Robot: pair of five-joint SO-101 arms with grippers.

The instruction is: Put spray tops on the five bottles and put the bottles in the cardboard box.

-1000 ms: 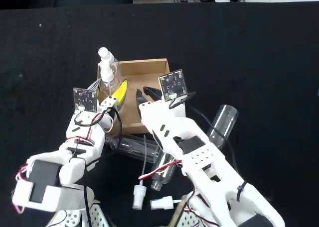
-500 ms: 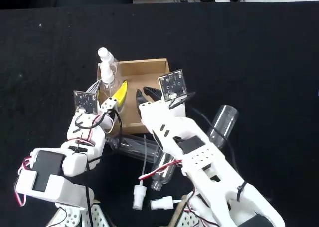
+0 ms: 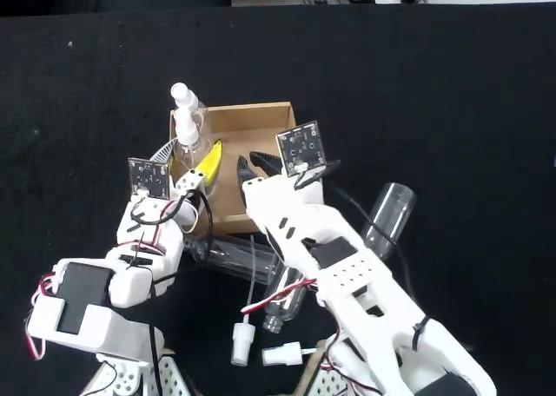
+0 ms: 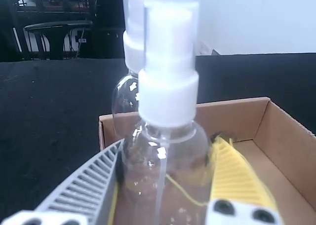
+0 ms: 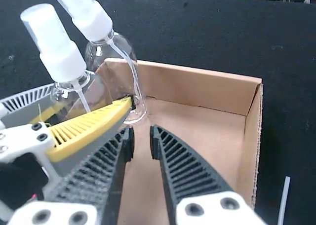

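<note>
Near the arms, loose spray tops (image 3: pixel 241 337) and uncapped bottles (image 3: pixel 234 259) wait on the worktop. The left end effector (image 3: pixel 187 160), clenched on a capped bottle (image 4: pixel 163 151), has settled over the left corner of the cardboard box (image 3: pixel 261 116); a tighter grip seems next. The right end effector (image 5: pixel 141 132) is barely parted and empty.

Matt black cloth covers the desk (image 3: pixel 452 83); the cardboard box (image 3: pixel 252 116) is dull brown paperboard. The held bottle (image 4: pixel 163 156) is clear glossy plastic, its spray top (image 4: pixel 168 52) smooth white. My left end effector (image 3: pixel 191 153) is ribbed yellow and grey plastic, my right end effector (image 5: pixel 141 131) ribbed black.
</note>
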